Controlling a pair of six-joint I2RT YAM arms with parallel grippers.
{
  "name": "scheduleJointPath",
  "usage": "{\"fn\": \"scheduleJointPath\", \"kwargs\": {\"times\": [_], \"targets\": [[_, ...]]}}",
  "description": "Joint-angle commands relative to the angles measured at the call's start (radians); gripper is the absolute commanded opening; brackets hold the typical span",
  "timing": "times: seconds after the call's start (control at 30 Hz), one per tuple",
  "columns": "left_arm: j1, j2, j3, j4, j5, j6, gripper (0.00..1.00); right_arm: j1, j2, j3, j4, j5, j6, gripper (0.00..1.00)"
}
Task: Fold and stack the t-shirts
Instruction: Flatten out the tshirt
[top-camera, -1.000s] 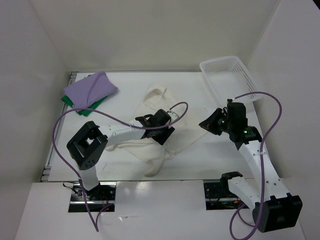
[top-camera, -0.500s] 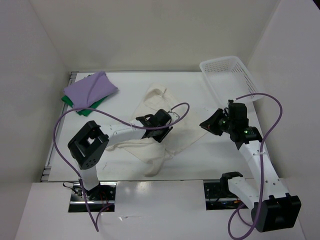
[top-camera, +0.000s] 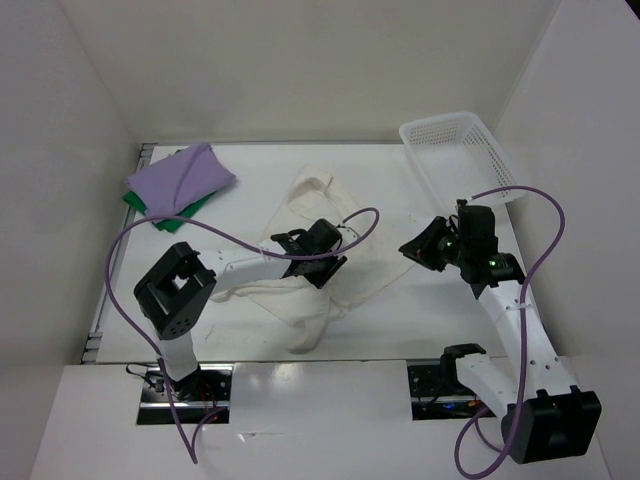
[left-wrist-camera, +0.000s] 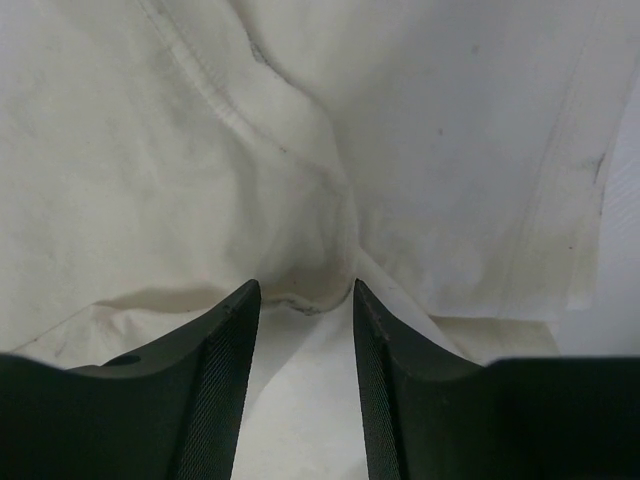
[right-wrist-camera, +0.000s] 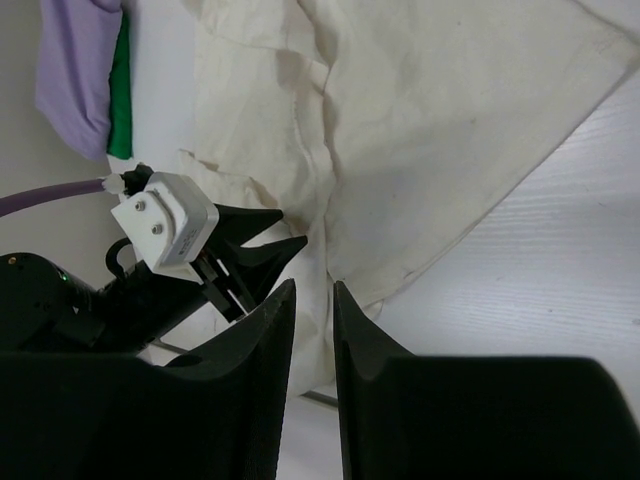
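Cream tee (top-camera: 370, 265) rumpled, long axis approx far-to-near.

Bright, even, diffuse light from above leaves only faint soft shadows on the table (top-camera: 395, 322), the top view sharp, while in both wrist views the close fingers (left-wrist-camera: 212, 400) are dark and slightly blurred against the well-lit shirt (left-wrist-camera: 450, 150).

spread shirt (top-camera: 312, 315) in the middle, left tool (left-wrist-camera: 305, 292) on it, stacked shirts (top-camera: 180, 175) far left, basket (top-camera: 440, 122) far right
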Motion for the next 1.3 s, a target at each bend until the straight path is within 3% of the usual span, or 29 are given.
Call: {"fn": "scheduleJointPath", "kwargs": {"times": [0.0, 0.17, 0.27, 0.5, 0.57, 0.63, 0.8, 0.87, 0.9, 0.97, 1.07, 1.27], "targets": [[-0.005, -0.017, -0.007, -0.003, 0.059, 0.016, 0.5, -0.009, -0.002, -0.001, 0.037, -0.014, -0.011, 0.27], [-0.005, 0.009, 0.002, -0.003, 0.07, 0.016, 0.47, -0.009, -0.002, -0.001, 0.037, -0.023, -0.011, 0.27], [-0.005, 0.009, 0.002, -0.003, 0.07, 0.016, 0.37, -0.009, -0.002, -0.001, 0.037, -0.023, -0.011, 0.27], [-0.005, 0.018, 0.002, -0.003, 0.056, 0.016, 0.24, -0.018, 0.009, -0.001, 0.046, -0.023, -0.011, 0.3], [-0.005, 0.018, 0.002, -0.003, 0.056, 0.025, 0.3, -0.018, 0.009, 0.009, 0.046, -0.023, -0.02, 0.32], [-0.005, 0.009, -0.009, -0.003, 0.056, 0.025, 0.45, -0.018, 0.02, 0.009, 0.055, -0.032, -0.02, 0.32], [-0.005, 0.046, 0.002, -0.003, 0.07, 0.025, 0.47, -0.018, 0.029, 0.009, 0.055, -0.032, -0.02, 0.34], [-0.014, 0.055, 0.011, -0.003, 0.07, 0.025, 0.4, -0.018, 0.029, 0.009, 0.055, -0.032, -0.02, 0.34], [-0.014, 0.055, 0.011, -0.003, 0.053, 0.025, 0.3, -0.018, 0.029, 0.009, 0.055, -0.032, -0.02, 0.34], [-0.014, 0.055, 0.022, -0.003, 0.016, 0.016, 0.19, -0.018, 0.029, 0.009, 0.055, -0.032, -0.02, 0.34], [-0.014, -0.005, 0.034, -0.003, -0.034, 0.007, 0.08, -0.018, 0.029, -0.002, 0.065, -0.032, -0.02, 0.34], [0.093, -0.127, 0.149, -0.083, -0.056, -0.03, 0.04, -0.018, 0.067, -0.022, 0.065, -0.023, -0.02, 0.34]]}}
